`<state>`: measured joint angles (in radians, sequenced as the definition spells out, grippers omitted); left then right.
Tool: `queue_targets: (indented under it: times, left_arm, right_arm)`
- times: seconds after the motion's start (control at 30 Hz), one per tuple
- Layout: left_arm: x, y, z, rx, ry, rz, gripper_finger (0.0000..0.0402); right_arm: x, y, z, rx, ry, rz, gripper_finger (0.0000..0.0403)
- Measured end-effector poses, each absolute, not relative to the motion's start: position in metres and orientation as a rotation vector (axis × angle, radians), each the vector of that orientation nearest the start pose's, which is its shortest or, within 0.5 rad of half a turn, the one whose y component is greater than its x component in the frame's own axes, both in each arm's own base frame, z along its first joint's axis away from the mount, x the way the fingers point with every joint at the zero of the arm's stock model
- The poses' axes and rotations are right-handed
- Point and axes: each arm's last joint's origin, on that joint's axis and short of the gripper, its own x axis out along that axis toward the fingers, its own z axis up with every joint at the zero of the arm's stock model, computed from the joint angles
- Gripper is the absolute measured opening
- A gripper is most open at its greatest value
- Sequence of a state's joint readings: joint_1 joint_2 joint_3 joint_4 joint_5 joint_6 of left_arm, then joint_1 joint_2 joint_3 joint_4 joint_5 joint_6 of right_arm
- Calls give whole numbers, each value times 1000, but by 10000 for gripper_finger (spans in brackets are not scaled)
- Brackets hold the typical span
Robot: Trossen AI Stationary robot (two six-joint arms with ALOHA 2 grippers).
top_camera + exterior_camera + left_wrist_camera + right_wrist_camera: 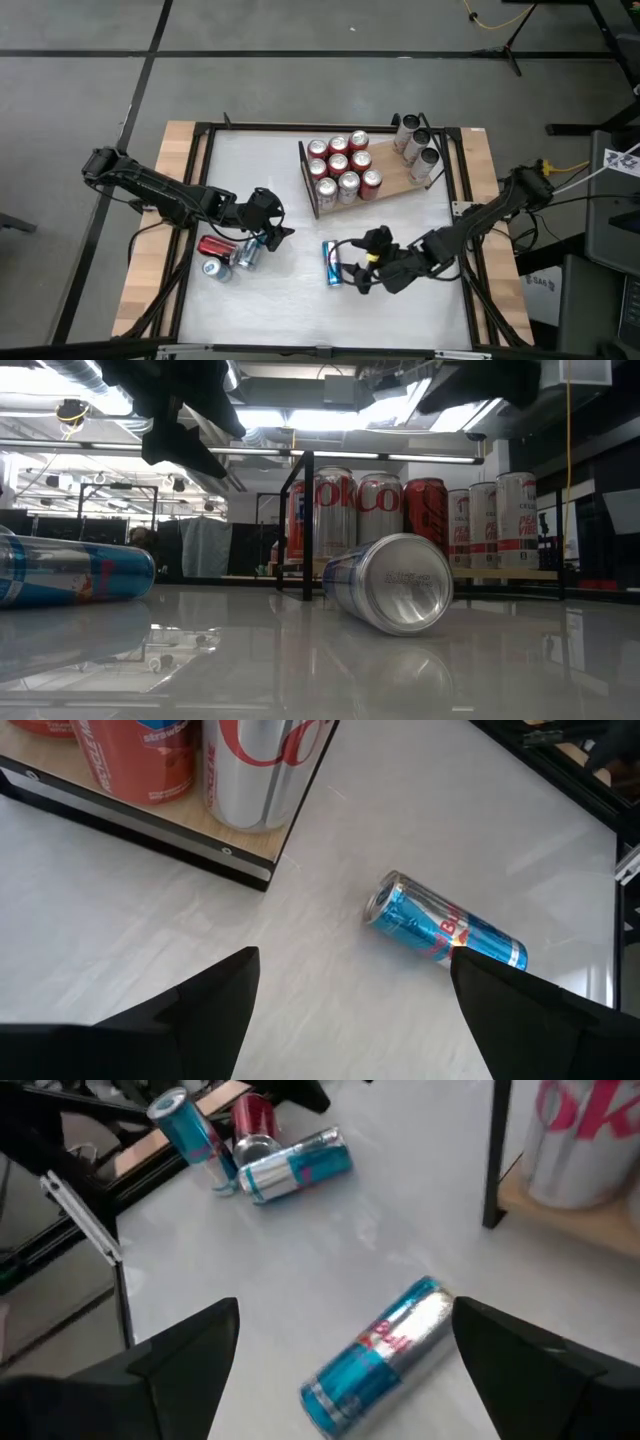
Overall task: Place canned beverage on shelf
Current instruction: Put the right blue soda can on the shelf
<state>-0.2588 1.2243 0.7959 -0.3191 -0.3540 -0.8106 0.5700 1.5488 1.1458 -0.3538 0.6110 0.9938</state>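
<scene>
**Shelf loaded with cans, one blue can lying near open fingers**

Wood-grain shelf (392, 183) set toward one o'clock on the white table (290, 310), dark rail along its near short edge. Holding a cluster of upright red and silver cans (340, 168) at the rail end — three white slim cans (418, 148) at the far end, around two o'clock of the cluster. From table height, same cans seen standing in a row behind the rail.

Blue slim can (332, 263) lying on its side on the table at about six o'clock of the shelf, well apart from it. Right gripper (352, 262) just beside it at three o'clock, fingers spread wide above table height, gripping nothing.

Over at eight o'clock of the shelf, three more loose cans (226, 257) grouped together — one red, two blue and silver. Left gripper (270, 233) just above that group at one o'clock, fingers parted and empty.
</scene>
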Motion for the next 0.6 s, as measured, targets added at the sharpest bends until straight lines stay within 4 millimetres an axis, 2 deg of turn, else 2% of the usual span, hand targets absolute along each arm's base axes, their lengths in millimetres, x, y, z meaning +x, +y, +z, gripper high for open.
queue_targets:
  times: [0.33, 0.6]
  left_arm:
    - [242, -54, 240, -550, 623, 374, 319]
    - [242, -53, 240, -539, 612, 394, 319]
  right_arm:
    - [314, 157, 215, 660, 578, -516, 356]
    - [331, 141, 186, 684, 610, -630, 356]
